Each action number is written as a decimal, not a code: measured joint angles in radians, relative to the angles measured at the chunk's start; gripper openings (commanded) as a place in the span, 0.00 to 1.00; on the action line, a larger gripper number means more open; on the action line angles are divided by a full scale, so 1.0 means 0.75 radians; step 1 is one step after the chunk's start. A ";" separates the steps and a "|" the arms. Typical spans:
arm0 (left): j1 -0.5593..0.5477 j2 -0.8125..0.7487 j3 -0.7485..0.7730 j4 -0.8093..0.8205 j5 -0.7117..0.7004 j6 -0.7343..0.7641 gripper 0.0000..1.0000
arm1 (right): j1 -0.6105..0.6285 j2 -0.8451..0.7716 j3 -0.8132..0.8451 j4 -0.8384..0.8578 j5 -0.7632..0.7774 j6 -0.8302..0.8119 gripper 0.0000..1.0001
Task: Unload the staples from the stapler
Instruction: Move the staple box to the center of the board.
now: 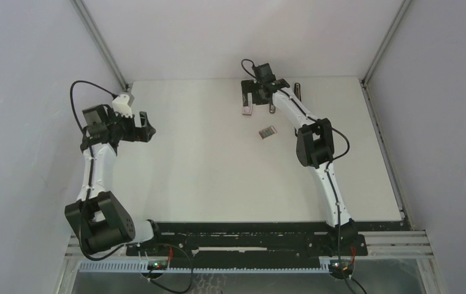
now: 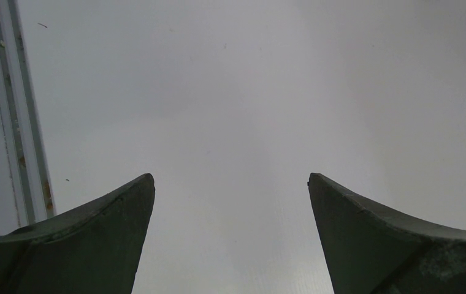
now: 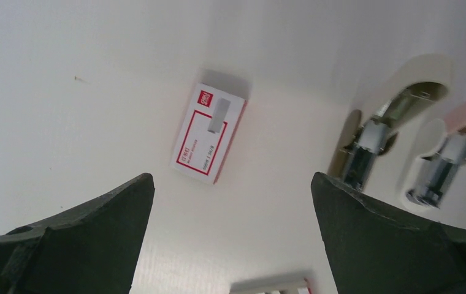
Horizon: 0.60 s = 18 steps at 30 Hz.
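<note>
Grey walls close round a white counter (image 1: 206, 177) holding several staplers toward the far edge and two red-and-white boxes, their print too small to read. The right tool (image 3: 232, 177) is spread and empty over the far box (image 3: 209, 133), with the second box (image 1: 268, 131) nearer centre. The left tool (image 2: 230, 176) is spread and empty by the left edge.

Your two arms match. The left arm (image 1: 93, 174) and right arm (image 1: 330, 187) both have white links between chunky black joint housings. A black cable (image 1: 73, 92) loops off the left wrist, and the right wrist carries another. A white block (image 1: 122, 103) tops the left wrist. The fingers (image 2: 95, 242) are dark grey-green tapered wedges, matte and slightly scuffed.
</note>
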 measured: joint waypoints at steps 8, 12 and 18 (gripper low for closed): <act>0.000 -0.130 -0.083 0.059 0.006 0.005 1.00 | -0.034 0.108 0.063 0.058 -0.150 0.153 1.00; 0.000 -0.157 -0.099 0.069 0.032 0.011 1.00 | -0.045 0.150 0.094 0.075 -0.184 0.242 1.00; 0.000 -0.186 -0.122 0.076 0.058 0.037 1.00 | -0.047 0.202 0.142 0.096 -0.239 0.335 1.00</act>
